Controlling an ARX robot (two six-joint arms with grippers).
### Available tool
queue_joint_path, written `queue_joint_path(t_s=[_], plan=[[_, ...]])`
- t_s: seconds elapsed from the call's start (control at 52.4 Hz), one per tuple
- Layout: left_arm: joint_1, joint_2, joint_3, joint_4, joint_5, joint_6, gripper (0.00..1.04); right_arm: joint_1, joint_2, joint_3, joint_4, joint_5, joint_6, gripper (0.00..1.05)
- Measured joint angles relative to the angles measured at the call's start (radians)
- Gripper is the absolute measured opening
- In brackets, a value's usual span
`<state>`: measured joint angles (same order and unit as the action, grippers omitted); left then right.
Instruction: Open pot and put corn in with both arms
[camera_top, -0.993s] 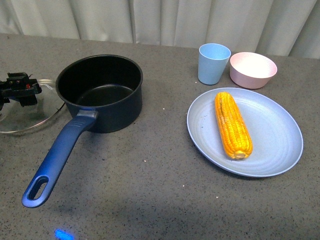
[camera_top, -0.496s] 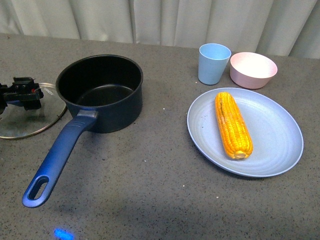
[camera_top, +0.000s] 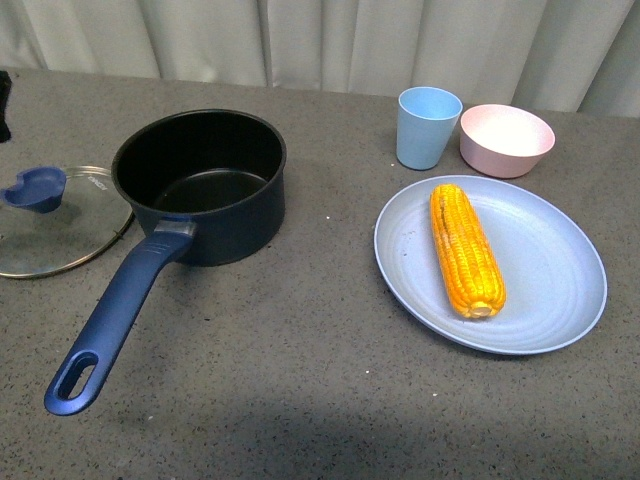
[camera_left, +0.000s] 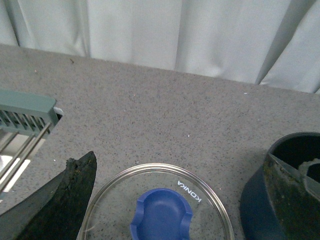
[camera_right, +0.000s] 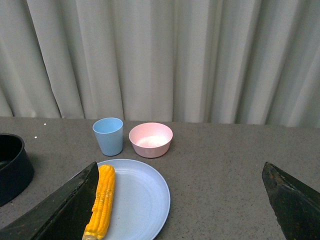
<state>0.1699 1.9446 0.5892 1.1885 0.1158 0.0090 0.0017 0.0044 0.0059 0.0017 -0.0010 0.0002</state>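
Left claw (camera_left: 180, 154) off the blue knob (camera_top: 35, 188) of the glass lid (camera_top: 62, 238), up clear, jaws apart.

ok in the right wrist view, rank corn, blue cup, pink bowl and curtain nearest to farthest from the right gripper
From the right gripper:
1. corn, on the plate, right beside one fingertip.
2. blue cup and pink bowl, side by side beyond the plate; too close to call.
3. curtain, at the very back.
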Motion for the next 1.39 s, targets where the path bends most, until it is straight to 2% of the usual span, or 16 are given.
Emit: queue_joint_path(t_s=[0.191,0.229,0.325,0.516,0.63,0.726,0.802,1.394], plan=[[-0.002,-0.246,-0.126,-0.091,-0.013,0.006,0.98,0.0,0.0,0.0,0.0,0.0,0.0,0.96],[-0.006,-0.318,-0.174,-0.052,0.02,0.001,0.91,0.0,0.0,0.0,0.0,0.0,0.0,0.96],[-0.032,-0.492,-0.3,-0.023,0.015,-0.006,0.69,0.0,0.0,0.0,0.0,-0.001,0.0,0.96],[-0.079,-0.687,-0.437,-0.099,-0.028,-0.01,0.24,0.0,0.0,0.0,0.0,0.0,0.0,0.96],[-0.093,-0.778,-0.476,-0.15,-0.045,-0.011,0.04,0.0,0.0,0.0,0.0,0.0,0.0,0.96],[-0.139,-0.842,-0.5,-0.193,-0.108,-0.013,0.04,0.0,0.0,0.0,0.0,0.0,0.0,0.96],[-0.166,-0.911,-0.52,-0.239,-0.109,-0.013,0.04,0.0,0.0,0.0,0.0,0.0,0.0,0.96],[-0.168,-1.353,-0.569,-0.607,-0.116,-0.013,0.04,0.0,0.0,0.0,0.0,0.0,0.0,0.96]])
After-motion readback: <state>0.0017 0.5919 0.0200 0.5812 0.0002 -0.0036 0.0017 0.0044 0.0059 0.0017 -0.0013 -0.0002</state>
